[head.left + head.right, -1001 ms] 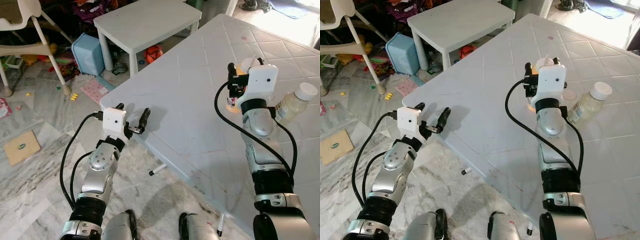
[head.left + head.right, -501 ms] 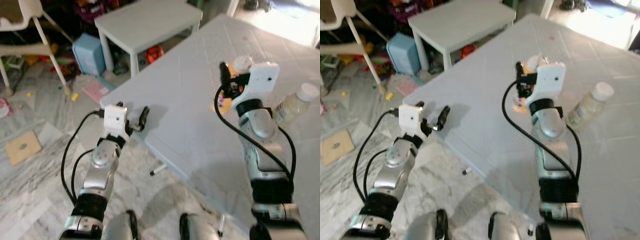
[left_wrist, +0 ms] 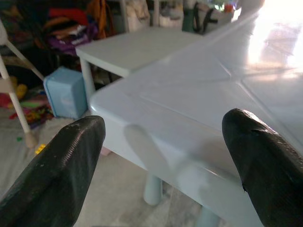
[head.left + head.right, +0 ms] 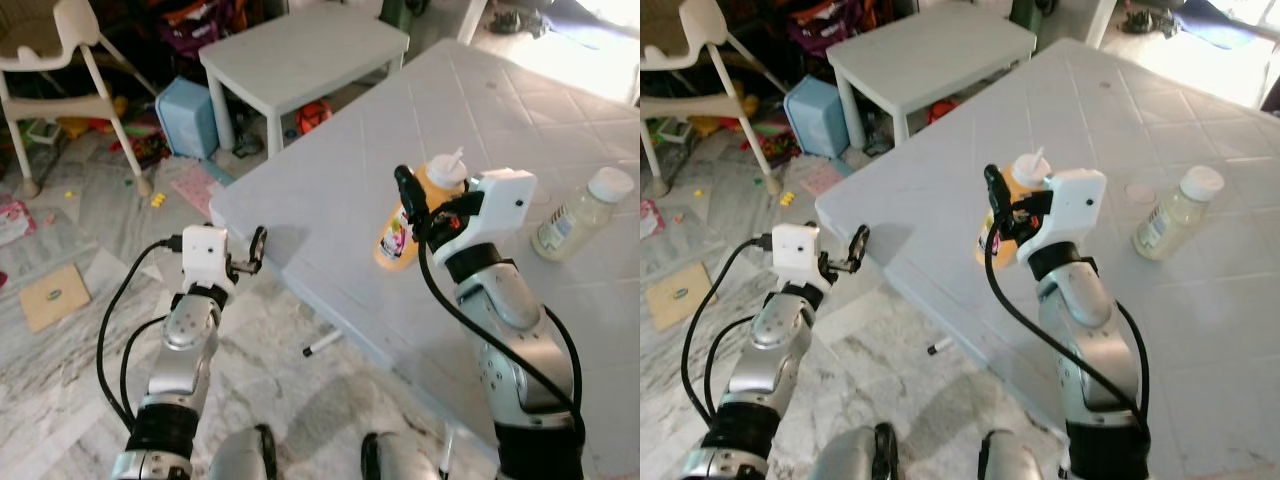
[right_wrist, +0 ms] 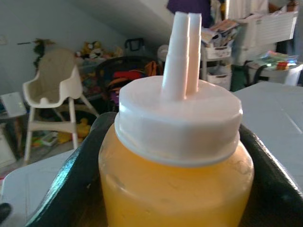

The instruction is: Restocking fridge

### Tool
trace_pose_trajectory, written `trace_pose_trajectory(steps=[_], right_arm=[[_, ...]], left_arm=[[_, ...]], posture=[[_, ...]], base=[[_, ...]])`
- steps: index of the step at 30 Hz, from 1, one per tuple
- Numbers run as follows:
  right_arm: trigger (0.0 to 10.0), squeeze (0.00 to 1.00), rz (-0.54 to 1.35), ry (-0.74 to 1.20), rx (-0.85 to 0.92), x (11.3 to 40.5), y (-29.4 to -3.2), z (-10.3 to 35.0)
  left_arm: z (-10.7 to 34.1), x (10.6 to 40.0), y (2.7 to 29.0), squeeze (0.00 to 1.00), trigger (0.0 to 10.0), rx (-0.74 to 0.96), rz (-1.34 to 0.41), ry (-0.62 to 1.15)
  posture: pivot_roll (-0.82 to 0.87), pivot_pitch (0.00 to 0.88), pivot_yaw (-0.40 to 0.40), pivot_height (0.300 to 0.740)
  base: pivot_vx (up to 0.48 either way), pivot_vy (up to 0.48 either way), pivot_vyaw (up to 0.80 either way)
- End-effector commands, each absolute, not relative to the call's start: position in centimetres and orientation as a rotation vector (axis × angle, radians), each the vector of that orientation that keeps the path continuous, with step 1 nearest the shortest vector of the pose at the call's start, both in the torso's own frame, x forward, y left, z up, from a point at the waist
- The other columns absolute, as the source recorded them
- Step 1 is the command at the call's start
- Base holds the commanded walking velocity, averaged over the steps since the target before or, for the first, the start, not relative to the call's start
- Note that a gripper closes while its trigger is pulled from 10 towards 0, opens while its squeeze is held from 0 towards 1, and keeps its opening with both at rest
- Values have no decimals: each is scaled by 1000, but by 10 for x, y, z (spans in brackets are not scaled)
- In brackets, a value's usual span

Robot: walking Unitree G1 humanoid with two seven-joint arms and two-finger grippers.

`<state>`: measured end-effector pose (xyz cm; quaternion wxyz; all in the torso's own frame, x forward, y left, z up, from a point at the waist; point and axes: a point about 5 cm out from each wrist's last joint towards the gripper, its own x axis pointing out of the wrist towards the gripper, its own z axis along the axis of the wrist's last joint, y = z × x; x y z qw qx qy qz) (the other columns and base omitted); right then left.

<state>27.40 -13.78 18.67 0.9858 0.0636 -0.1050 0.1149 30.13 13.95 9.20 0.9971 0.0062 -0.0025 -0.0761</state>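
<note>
**Right wrist view: our gripper clamped on the orange bottle**

Right wrist view puts the orange squeeze bottle (image 5: 175, 184) directly before us, its white cap and nozzle up, with one black finger (image 5: 71, 175) pressed against each side of its body. From the head views we see our right gripper (image 4: 425, 215) holding that bottle (image 4: 400, 232) over the pale tiled table (image 4: 330, 200), near its front edge; we cannot tell whether the bottle's base touches the table.

Our left gripper (image 4: 255, 255) hovers just off the table's near corner, above the marble floor (image 4: 70, 400), fingers spread apart with nothing between them. In the left wrist view both fingers (image 3: 61, 175) frame that corner.

A white table leg with a black foot shows under the table edge. Farther out on the table, to our right, a pale bottle with a white cap (image 4: 575, 212) stands well apart from the orange one.

Beyond the table stand a small white table (image 4: 300, 50), a blue bin (image 4: 190, 115) beside it, and a white high chair (image 4: 60, 70) among scattered toys.
</note>
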Motion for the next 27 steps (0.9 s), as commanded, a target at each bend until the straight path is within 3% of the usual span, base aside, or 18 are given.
trace_pose_trajectory(steps=[1,8,16,27], right_arm=[[10000,0,210,-242,145,270,-136,195],[10000,0,146,-208,212,268,-142,190],[10000,0,170,-210,173,269,-138,190],[10000,0,195,-173,154,265,-133,177]], left_arm=[[93,300,144,0,10000,43,-140,-11],[95,300,142,0,10000,48,-154,-10],[94,299,142,0,10000,58,-142,-10],[87,295,139,0,10000,79,-152,14]], posture=[[-74,61,19,740],[-75,71,22,740],[-67,78,17,740],[-66,77,12,740]], base=[[0,480,0],[0,480,0],[0,480,0],[0,480,800]])
